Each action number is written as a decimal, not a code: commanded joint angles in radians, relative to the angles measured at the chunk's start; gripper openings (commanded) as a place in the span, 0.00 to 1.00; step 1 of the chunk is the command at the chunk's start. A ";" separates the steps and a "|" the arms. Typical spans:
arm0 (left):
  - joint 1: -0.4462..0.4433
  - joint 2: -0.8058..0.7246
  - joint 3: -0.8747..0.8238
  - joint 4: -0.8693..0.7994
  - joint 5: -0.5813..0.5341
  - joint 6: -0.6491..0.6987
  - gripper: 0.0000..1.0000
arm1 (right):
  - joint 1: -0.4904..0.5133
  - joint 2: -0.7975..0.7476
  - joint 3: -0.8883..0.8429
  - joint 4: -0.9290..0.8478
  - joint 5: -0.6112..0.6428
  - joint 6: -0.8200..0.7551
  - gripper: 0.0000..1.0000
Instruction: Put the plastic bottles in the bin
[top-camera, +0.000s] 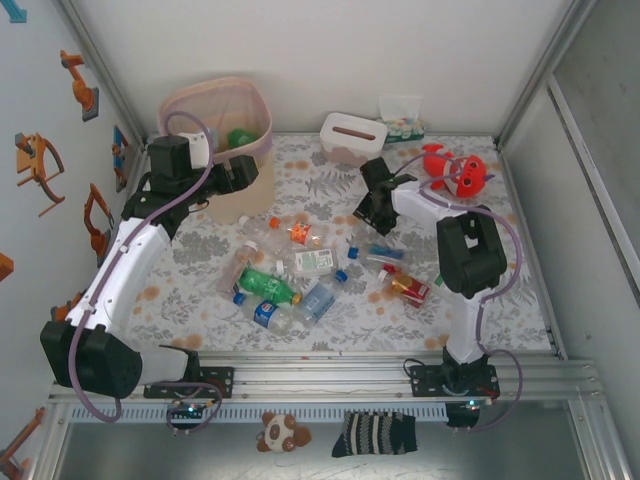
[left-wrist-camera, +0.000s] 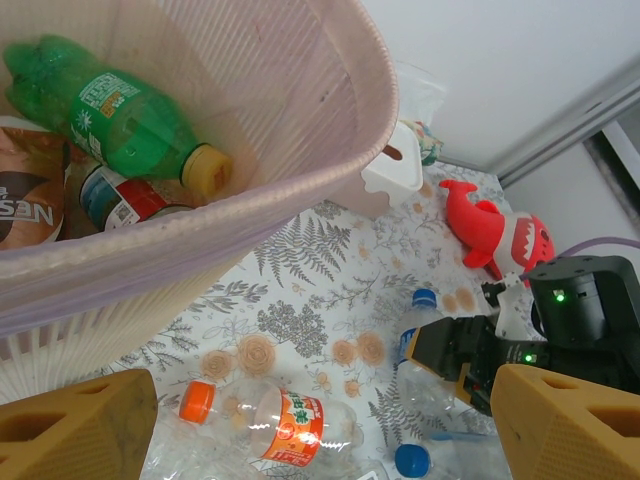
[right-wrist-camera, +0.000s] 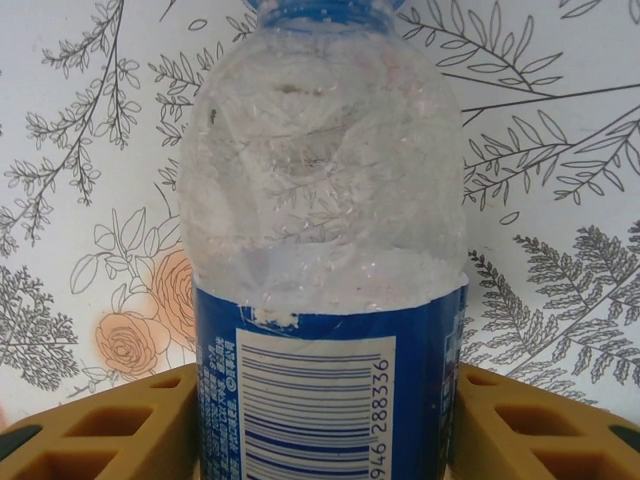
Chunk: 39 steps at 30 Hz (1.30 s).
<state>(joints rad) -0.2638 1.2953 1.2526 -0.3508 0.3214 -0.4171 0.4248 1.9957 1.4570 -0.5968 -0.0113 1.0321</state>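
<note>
right jaws clamp blue-labelled bottle (right-wrist-camera: 325, 250); left wrist: green bottle (left-wrist-camera: 110, 110) in bin (left-wrist-camera: 300, 188)

bottle (right-wrist-camera: 320, 180) seen as clear crumpled plastic, label (right-wrist-camera: 320, 400) glossy blue | bin (left-wrist-camera: 80, 340) moulded in ribbed beige plastic, lined with translucent pink film | bench (right-wrist-camera: 80, 150) covered with matt printed cloth | shark (left-wrist-camera: 495, 235) made of red plush

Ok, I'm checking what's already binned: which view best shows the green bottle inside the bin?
The left wrist view: the green bottle lies in the bin, label and yellow cap plain. The top external view shows it just as a green patch past the rim. The right wrist view faces a blue-labelled bottle in the right gripper.
</note>
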 joint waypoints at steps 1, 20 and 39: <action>-0.008 -0.025 -0.007 0.024 0.001 0.000 0.86 | -0.009 -0.086 -0.012 0.039 -0.007 -0.049 0.51; -0.022 -0.066 -0.092 0.406 0.281 -0.042 0.86 | -0.008 -0.520 -0.181 0.425 -0.378 -0.536 0.40; -0.226 -0.073 -0.003 0.665 0.598 0.080 0.89 | 0.040 -0.762 -0.189 0.632 -0.726 -0.836 0.35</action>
<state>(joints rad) -0.4530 1.2503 1.1988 0.2638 0.8478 -0.4152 0.4450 1.2633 1.2503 -0.0242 -0.6430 0.2710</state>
